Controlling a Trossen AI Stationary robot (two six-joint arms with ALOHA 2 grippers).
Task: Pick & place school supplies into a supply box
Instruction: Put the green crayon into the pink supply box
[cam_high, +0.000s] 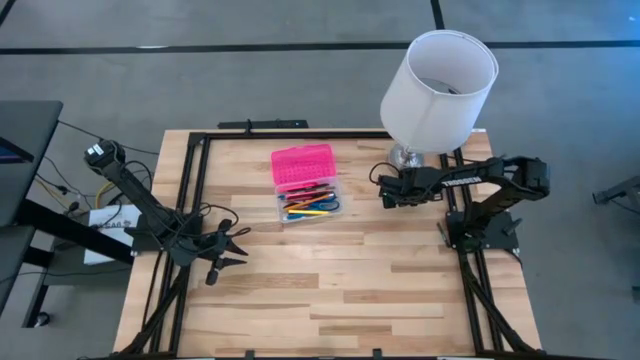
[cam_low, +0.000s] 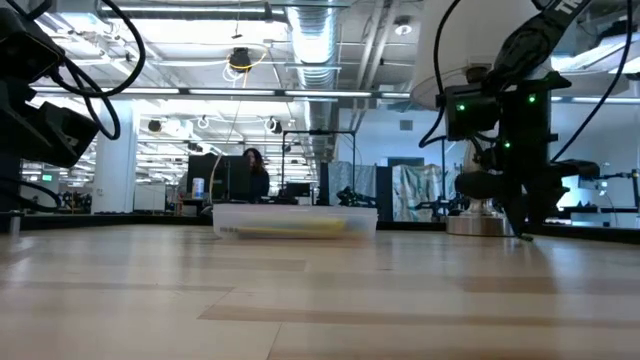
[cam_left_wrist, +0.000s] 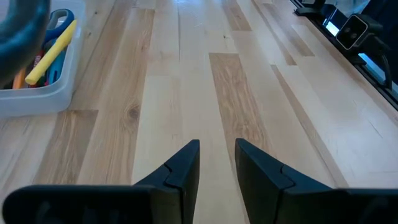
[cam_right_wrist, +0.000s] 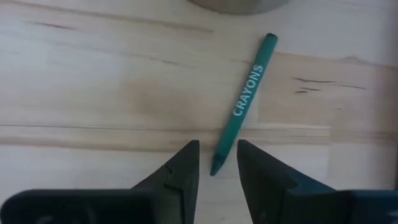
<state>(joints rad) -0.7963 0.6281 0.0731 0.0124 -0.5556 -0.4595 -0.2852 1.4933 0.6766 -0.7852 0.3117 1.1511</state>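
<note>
Wooden butcher-block table (cam_high: 330, 290) | right gripper (cam_right_wrist: 217, 167) slightly parted, straddling green wax crayon (cam_right_wrist: 244, 106) tip, nothing gripped yet | clear-based, pink-lidded supply box (cam_high: 305, 185) nearby, open for drop-off | left gripper (cam_left_wrist: 216, 162) parked, slightly parted, empty

The high view looks straight down on the whole table (cam_high: 330, 290), with the supply box (cam_high: 306, 184) near its middle. The low view sits at tabletop height, facing level across the boards toward the same supply box (cam_low: 295, 220) and the room behind it. The left wrist view looks forward along the tabletop, catching a corner of the box (cam_left_wrist: 37, 93). The right wrist view looks close down on a green crayon (cam_right_wrist: 242, 106), right of the box.
</note>
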